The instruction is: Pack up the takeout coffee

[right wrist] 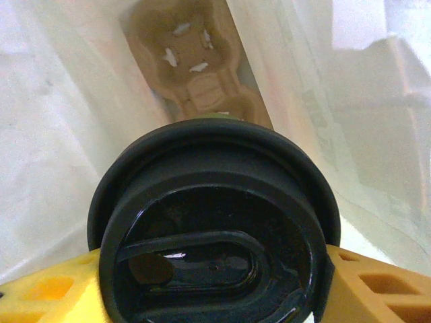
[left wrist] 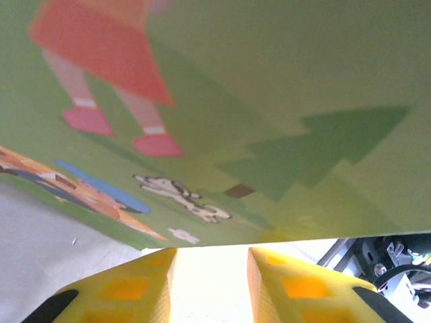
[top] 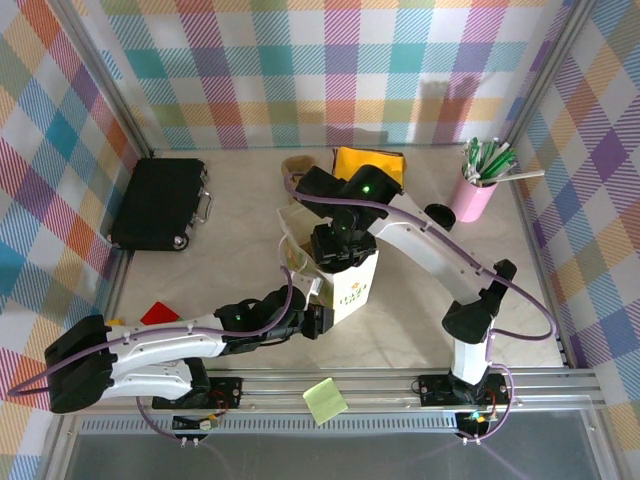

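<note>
A white paper bag [top: 352, 292] stands upright mid-table with its mouth open. My right gripper [top: 340, 247] reaches down into it, shut on the takeout coffee [right wrist: 215, 229]. Its black lid faces the right wrist camera, a yellow finger [right wrist: 377, 286] sits on each side, and the cup body is hidden below the lid. A brown pulp carrier [right wrist: 192, 60] lies at the bag's bottom. My left gripper [top: 318, 320] is at the bag's near-left corner. In the left wrist view its fingers [left wrist: 135, 282] flank a bright white fold of the bag [left wrist: 212, 282] under the bag's green printed side [left wrist: 269, 101].
A black case [top: 160, 203] lies at the back left. A pink cup of straws [top: 475, 190] and a flat black lid [top: 437, 213] are at the back right. A yellow item [top: 368, 160] sits behind the bag, a red piece [top: 160, 313] near left, a green note [top: 325, 400] on the front rail.
</note>
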You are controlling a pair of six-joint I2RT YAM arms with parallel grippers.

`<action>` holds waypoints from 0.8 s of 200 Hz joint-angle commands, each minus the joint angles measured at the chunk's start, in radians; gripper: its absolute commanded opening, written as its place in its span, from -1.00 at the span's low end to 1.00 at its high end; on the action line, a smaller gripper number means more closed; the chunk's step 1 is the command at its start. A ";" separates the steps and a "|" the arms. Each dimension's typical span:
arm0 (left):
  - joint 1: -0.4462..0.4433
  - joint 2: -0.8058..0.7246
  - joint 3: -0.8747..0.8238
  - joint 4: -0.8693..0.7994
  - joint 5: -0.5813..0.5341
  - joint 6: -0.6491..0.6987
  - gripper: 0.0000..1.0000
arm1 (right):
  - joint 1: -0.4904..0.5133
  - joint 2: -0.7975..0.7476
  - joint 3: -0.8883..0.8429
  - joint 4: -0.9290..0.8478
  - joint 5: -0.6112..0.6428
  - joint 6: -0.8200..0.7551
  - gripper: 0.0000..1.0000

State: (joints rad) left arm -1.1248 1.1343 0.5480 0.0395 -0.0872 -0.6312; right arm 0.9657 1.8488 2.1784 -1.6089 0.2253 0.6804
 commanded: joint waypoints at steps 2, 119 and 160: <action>-0.010 -0.090 0.037 -0.061 -0.061 0.048 -0.37 | -0.020 -0.047 -0.011 -0.141 -0.019 -0.022 0.29; 0.415 -0.436 0.211 -0.538 0.039 0.219 -0.29 | -0.076 0.076 0.178 -0.132 -0.067 -0.270 0.28; 0.658 -0.236 0.263 -0.393 0.217 0.243 -0.31 | -0.088 0.111 0.174 -0.115 -0.090 -0.317 0.27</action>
State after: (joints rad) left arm -0.5861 0.7807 0.7650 -0.4374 -0.0292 -0.4217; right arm 0.8833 1.9347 2.3394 -1.6089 0.1616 0.4118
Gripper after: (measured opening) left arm 0.348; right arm 0.655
